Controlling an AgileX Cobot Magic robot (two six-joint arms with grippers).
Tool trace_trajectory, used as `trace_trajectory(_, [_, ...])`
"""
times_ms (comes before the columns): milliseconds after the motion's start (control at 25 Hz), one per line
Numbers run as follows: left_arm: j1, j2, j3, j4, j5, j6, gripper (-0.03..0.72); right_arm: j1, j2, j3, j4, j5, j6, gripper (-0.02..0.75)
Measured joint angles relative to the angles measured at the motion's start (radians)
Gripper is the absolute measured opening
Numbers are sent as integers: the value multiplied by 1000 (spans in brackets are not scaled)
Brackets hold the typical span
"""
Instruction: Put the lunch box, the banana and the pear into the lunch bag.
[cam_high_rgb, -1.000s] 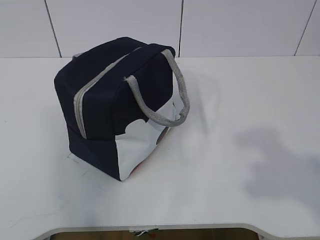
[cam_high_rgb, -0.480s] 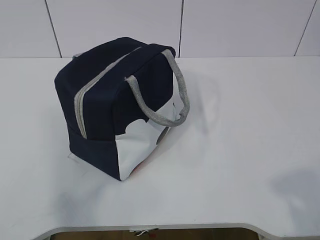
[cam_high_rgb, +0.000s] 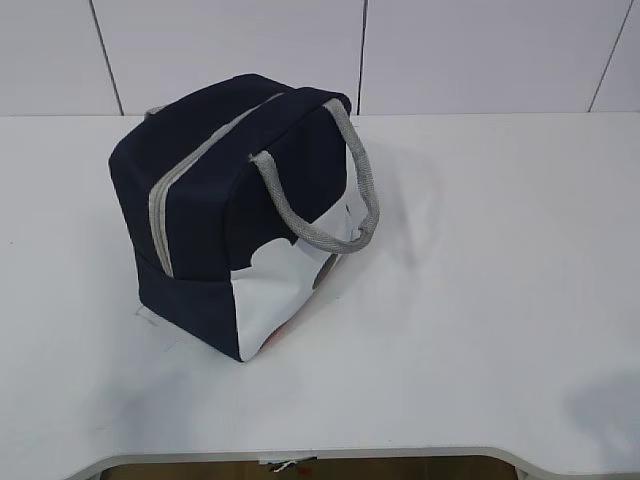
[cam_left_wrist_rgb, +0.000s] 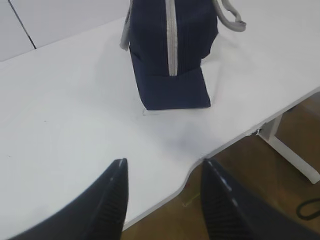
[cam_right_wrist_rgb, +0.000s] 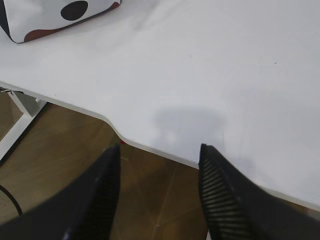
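The navy lunch bag (cam_high_rgb: 235, 215) stands upright on the white table (cam_high_rgb: 480, 300), left of centre, its grey zipper (cam_high_rgb: 165, 205) shut along the top and down the near end, one grey strap handle (cam_high_rgb: 335, 190) drooping over its white side patch. The left wrist view shows the lunch bag (cam_left_wrist_rgb: 170, 50) from its zipper end, well beyond my left gripper (cam_left_wrist_rgb: 162, 167), which is open and empty over the table's front edge. My right gripper (cam_right_wrist_rgb: 159, 150) is open and empty above that edge too; only a corner of the lunch bag (cam_right_wrist_rgb: 45, 17) shows. Lunch box, banana and pear are out of view.
A white panelled wall (cam_high_rgb: 360, 50) rises behind the table. The table's front edge (cam_high_rgb: 300, 455) has a curved cut-out, with brown floor (cam_right_wrist_rgb: 60, 150) and a white table leg (cam_left_wrist_rgb: 295, 160) below. Neither arm appears in the exterior view.
The grey shadow on the table's right side has slid toward the near right corner and shrunk. The bag has not moved.
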Motion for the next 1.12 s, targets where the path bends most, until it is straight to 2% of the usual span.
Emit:
trace_trajectory(320, [0,0,166,26,-65,0,350,0,0,59,-2,-85,14,416])
trace_trajectory(800, [11,-1,169,56,-73,-17,349,-19,0,59,-4,-97,16,415])
trace_trajectory(920, [87,-1,169,56,-74,-19,337,-96,0,59,-5,-97,18,415])
trace_trajectory(1000, [175,-1,169,56,-74,-19,327,-159,0,59,-5,-99,18,415])
trace_trajectory(1120, [321,-1,169,56,-76,-19,319,-202,0,59,-5,-99,18,414])
